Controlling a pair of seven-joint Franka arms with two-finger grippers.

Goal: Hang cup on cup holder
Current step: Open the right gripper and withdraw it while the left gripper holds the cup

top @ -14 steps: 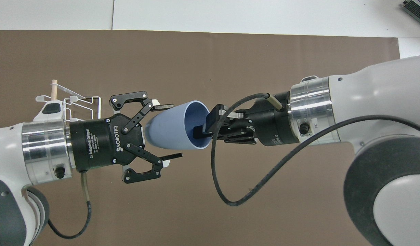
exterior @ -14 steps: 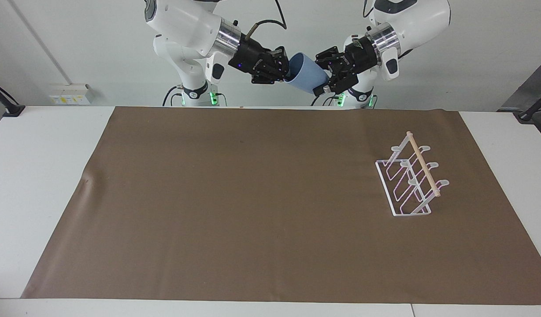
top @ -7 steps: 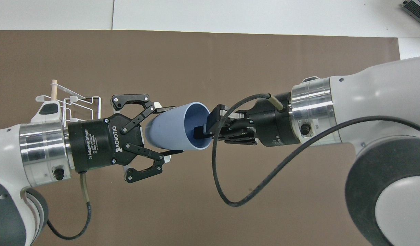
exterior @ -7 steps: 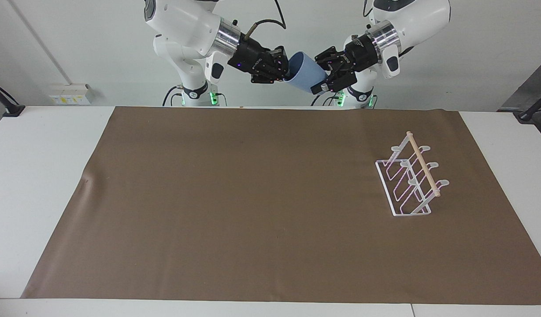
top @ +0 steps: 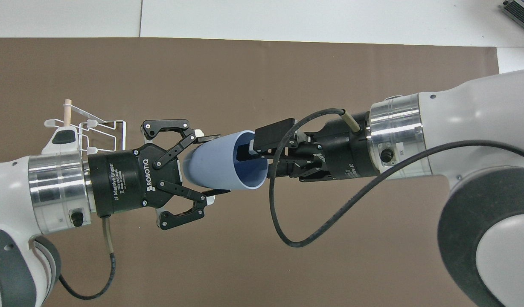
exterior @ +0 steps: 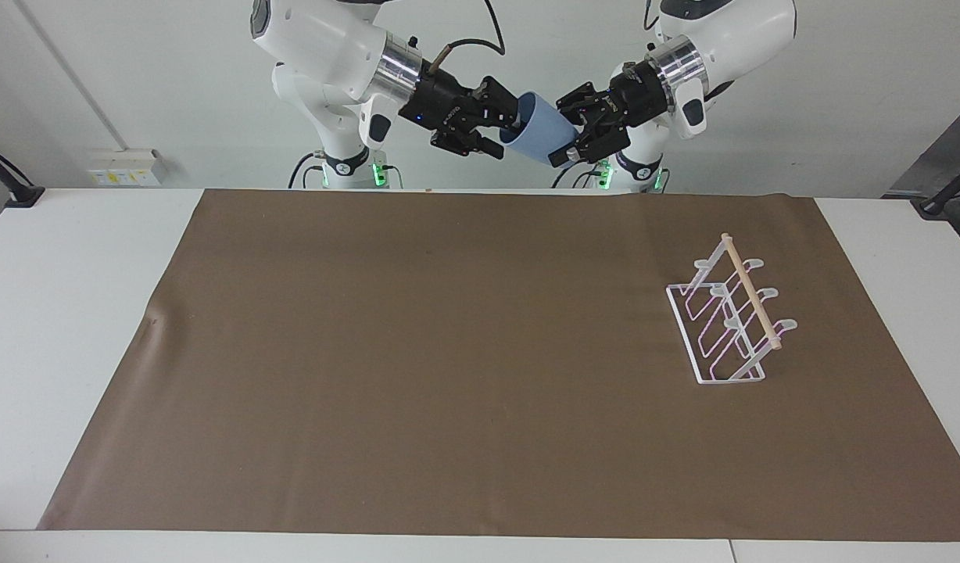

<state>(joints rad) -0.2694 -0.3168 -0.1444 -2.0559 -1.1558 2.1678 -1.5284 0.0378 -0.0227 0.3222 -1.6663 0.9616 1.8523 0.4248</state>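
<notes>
The left gripper (top: 211, 164) is clamped on the closed, narrow end of the small light blue tapered plastic cup (top: 219, 164), one fingertip (top: 208, 138) on each side of its wall, holding it on its side high in the air over the robots' edge of the brown mat (exterior: 449, 375). The right gripper (top: 262, 151) is at the cup's open rim with its fingers spread: one finger reaches inside the mouth, the other lies outside the wall, and neither visibly pinches it. In the facing view the cup (exterior: 539, 139) hangs between the two arms. The white wire cup holder (exterior: 726, 317), with slanted looped prongs and a light wooden rod (exterior: 752, 292) along its top, stands on the mat toward the left arm's end of the table, well apart from the cup.
</notes>
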